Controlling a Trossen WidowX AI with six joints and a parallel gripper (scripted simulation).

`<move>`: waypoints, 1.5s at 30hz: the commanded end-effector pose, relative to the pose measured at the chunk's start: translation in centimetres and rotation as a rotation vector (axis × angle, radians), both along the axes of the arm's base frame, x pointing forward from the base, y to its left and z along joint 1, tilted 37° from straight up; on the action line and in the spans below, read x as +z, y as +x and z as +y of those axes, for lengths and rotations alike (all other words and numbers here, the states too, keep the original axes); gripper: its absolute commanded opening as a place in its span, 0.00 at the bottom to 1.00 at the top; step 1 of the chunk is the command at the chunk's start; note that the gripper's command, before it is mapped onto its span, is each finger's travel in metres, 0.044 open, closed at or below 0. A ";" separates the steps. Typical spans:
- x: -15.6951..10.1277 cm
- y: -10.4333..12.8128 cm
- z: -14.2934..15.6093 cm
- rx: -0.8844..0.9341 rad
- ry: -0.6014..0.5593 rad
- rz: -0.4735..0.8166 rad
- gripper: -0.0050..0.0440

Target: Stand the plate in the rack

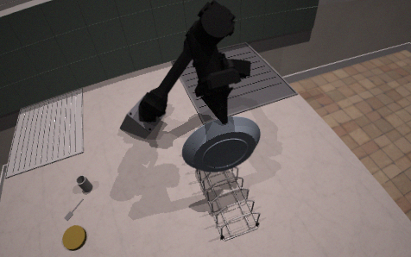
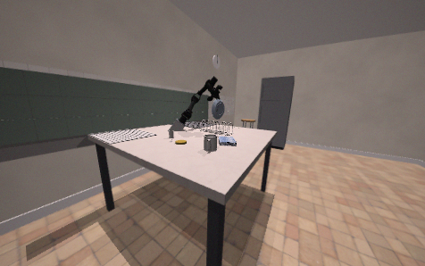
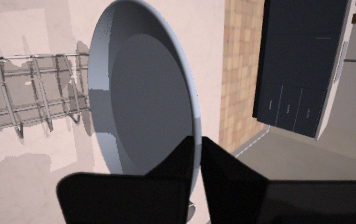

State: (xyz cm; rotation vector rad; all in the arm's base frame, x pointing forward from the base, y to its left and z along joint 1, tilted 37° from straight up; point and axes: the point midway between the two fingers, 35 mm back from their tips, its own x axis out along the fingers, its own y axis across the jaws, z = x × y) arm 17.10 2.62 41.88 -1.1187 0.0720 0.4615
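Observation:
My gripper (image 1: 223, 122) is shut on the rim of a grey-blue plate (image 1: 223, 144) and holds it on edge in the air above the far end of the wire dish rack (image 1: 227, 204). The plate hangs clear of the rack's rails. In the wrist view the plate (image 3: 145, 95) fills the middle, with my fingers pinching its near rim and the rack (image 3: 42, 90) lying below at the left. In the exterior view the plate (image 2: 218, 108) hangs above the rack (image 2: 213, 127). The rack's slots look empty and it stands flat on the counter.
A small dark cup (image 1: 85, 183), a spatula-like tool (image 1: 73, 209) and a yellow disc (image 1: 74, 237) lie at the front left. A striped mat (image 1: 47, 131) lies at the left and a dark grille (image 1: 242, 79) behind the arm. The table edge is at the right.

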 end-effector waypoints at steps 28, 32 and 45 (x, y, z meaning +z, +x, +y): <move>-0.6 -0.7 -0.2 0.056 -0.008 -0.036 0.10; -0.7 -0.7 -0.2 0.056 -0.008 -0.036 0.10; -1.3 -0.4 0.0 0.057 -0.008 -0.035 0.10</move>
